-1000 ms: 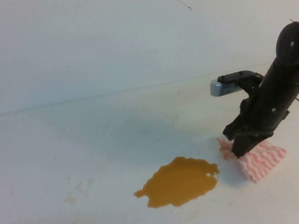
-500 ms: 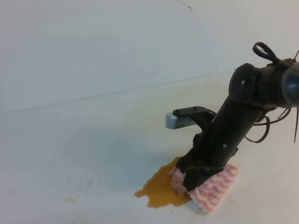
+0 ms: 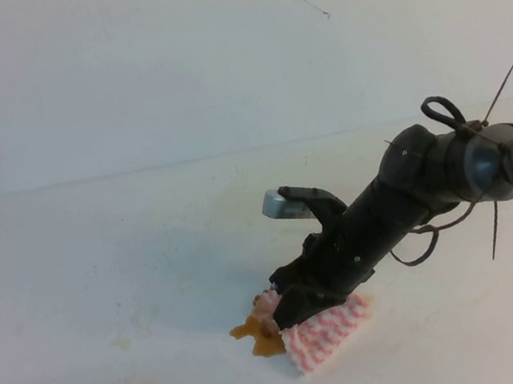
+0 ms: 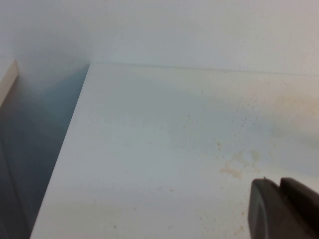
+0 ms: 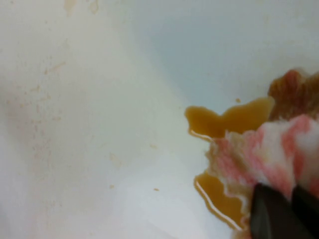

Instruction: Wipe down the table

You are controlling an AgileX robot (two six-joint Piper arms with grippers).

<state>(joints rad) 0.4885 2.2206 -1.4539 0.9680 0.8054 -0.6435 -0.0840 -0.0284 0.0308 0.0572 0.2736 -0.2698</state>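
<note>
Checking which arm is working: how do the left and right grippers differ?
The right gripper is down at the table, shut on the pink-striped cloth over the brown spill; the left gripper is shut on nothing, above the table near a faint stain. The high view shows the right, not the left. Both have dark fingers.

The surface [image 3: 104,273] is smooth matt white, faintly stained. The cloth [image 3: 328,331] is soft, ribbed pink-and-white fabric, wet brown at one edge. The spill [image 3: 256,335] is glossy amber liquid. The right tool [image 3: 283,315] and left tool [image 4: 281,204] look matt dark plastic.
</note>
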